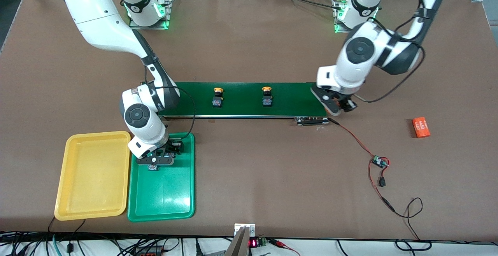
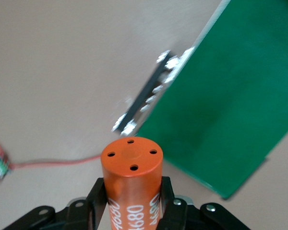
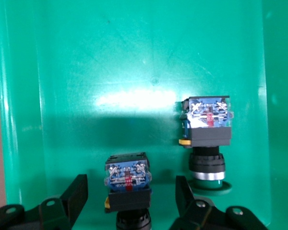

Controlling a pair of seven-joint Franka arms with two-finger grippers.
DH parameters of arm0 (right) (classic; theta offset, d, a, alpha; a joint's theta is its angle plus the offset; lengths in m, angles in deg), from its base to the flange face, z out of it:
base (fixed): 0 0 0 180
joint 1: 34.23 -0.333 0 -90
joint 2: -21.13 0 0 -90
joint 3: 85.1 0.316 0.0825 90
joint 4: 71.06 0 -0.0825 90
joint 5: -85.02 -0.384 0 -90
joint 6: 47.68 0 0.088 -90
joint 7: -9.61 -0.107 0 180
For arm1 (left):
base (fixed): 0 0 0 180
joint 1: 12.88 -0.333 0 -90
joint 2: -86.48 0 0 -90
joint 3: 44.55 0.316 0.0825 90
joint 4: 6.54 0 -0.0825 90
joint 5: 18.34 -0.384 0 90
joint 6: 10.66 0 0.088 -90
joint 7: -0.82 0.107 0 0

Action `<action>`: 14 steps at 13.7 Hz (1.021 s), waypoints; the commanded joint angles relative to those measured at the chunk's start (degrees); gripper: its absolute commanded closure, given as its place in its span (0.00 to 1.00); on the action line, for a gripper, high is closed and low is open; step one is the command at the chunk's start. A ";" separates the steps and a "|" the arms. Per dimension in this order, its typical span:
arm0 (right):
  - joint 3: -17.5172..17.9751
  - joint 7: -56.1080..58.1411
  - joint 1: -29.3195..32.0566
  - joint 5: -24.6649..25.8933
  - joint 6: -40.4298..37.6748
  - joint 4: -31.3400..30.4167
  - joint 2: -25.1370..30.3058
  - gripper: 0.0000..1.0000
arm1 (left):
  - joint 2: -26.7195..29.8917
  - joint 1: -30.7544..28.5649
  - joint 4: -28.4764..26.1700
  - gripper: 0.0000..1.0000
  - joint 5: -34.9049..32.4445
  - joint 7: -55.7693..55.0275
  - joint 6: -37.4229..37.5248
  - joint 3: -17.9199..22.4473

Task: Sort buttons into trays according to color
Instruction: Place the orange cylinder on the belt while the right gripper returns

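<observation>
My right gripper hangs low over the green tray, at the tray's end farther from the front camera. It is open. A button lies on its side on the tray floor between its fingers, with a gap on each side. A second button with a green cap lies beside it in the same tray. The yellow tray lies next to the green one. Two yellow-capped buttons sit on the dark green belt. My left gripper is shut on an orange cylinder at the belt's end.
Another orange cylinder lies on the table toward the left arm's end. Red and black wires with a small circuit board run from the belt's roller bracket toward the front edge.
</observation>
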 commanded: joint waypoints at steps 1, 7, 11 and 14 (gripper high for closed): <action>0.21 0.17 0.21 0.04 -3.73 0.38 2.05 0.17 | -2.30 1.78 2.03 1.00 -1.38 7.16 0.42 -0.49; 2.67 -3.17 -0.58 -5.31 -17.00 0.12 8.46 0.13 | -6.34 8.64 2.29 0.99 -12.19 10.00 0.77 -0.41; 4.86 -10.26 -2.24 -5.41 -24.30 -0.67 12.59 0.00 | -8.10 9.25 2.29 0.80 -12.37 10.17 0.51 -0.41; 4.96 -11.78 -4.09 -5.41 -25.02 -3.91 14.79 0.00 | -8.37 9.69 2.29 0.26 -12.28 9.91 0.50 -0.41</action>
